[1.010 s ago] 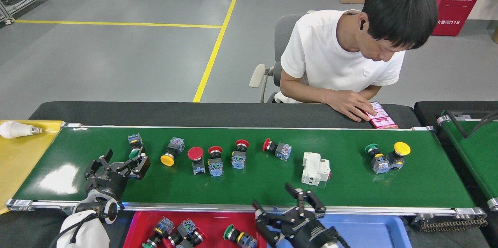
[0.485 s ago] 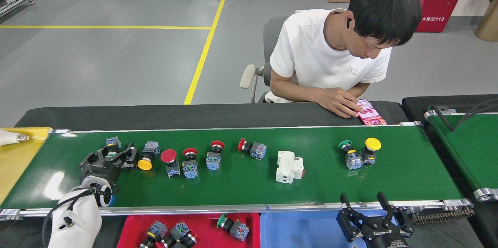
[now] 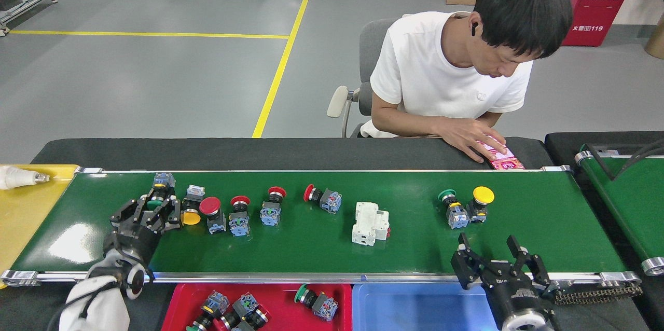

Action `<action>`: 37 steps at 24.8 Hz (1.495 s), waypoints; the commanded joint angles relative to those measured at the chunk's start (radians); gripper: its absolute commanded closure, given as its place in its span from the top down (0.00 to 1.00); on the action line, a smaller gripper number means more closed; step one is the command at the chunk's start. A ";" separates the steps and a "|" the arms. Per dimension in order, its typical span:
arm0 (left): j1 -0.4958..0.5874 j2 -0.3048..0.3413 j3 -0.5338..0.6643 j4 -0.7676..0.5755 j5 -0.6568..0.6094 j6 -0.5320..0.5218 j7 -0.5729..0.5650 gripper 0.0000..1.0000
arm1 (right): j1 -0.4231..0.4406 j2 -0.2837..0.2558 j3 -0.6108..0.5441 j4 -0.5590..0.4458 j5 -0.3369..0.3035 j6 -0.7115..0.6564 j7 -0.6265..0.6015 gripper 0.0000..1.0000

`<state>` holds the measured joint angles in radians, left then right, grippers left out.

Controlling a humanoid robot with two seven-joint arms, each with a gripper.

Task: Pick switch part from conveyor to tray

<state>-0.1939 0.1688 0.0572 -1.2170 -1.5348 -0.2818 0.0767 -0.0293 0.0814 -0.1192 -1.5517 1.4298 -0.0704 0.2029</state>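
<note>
Green-capped, the small switch part with a grey and blue body (image 3: 158, 192) lies near the far left corner of the long glossy green conveyor (image 3: 321, 253), between the closed fingers of your left gripper (image 3: 153, 210). Stay clamped on its body, clear of the yellow-capped neighbour (image 3: 191, 211) just beside it, then carry it to the shallow red plastic tray (image 3: 280, 297). That arm slants up from the near left corner; your right gripper (image 3: 495, 257) hangs open over the near rail.

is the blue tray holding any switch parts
No, the blue tray looks bare, while the red tray beside it holds several.
</note>
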 commanded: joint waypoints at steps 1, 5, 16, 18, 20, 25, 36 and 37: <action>0.074 -0.003 -0.050 -0.148 -0.004 -0.011 -0.002 0.07 | -0.035 -0.006 0.035 0.021 0.014 0.027 0.001 0.99; 0.241 -0.003 -0.175 -0.337 -0.045 -0.008 0.006 0.07 | -0.070 -0.006 0.121 0.058 0.018 0.119 0.001 0.99; 0.372 -0.043 -0.274 -0.435 -0.202 -0.008 0.037 0.60 | -0.156 -0.002 0.193 0.179 0.020 0.162 0.001 0.99; 0.372 -0.042 -0.269 -0.438 -0.199 -0.017 0.037 1.00 | -0.176 0.003 0.200 0.206 0.020 0.164 0.001 0.99; 0.373 -0.042 -0.264 -0.438 -0.189 -0.019 0.037 1.00 | -0.198 0.006 0.210 0.231 0.020 0.167 0.001 0.94; 0.407 -0.046 -0.140 -0.472 -0.070 -0.016 0.028 1.00 | -0.211 -0.025 0.299 0.260 0.006 0.141 0.004 0.28; 0.324 -0.042 0.110 -0.359 0.145 -0.004 -0.086 1.00 | 0.031 -0.042 0.306 -0.166 -0.092 -0.153 0.047 0.26; 0.288 -0.040 0.112 -0.323 0.119 0.003 -0.086 1.00 | 0.077 -0.040 0.309 -0.205 -0.094 -0.221 0.047 0.28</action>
<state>0.1222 0.1167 0.1638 -1.5527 -1.4035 -0.2927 -0.0093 0.0320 0.0435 0.1873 -1.7079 1.3411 -0.1837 0.2425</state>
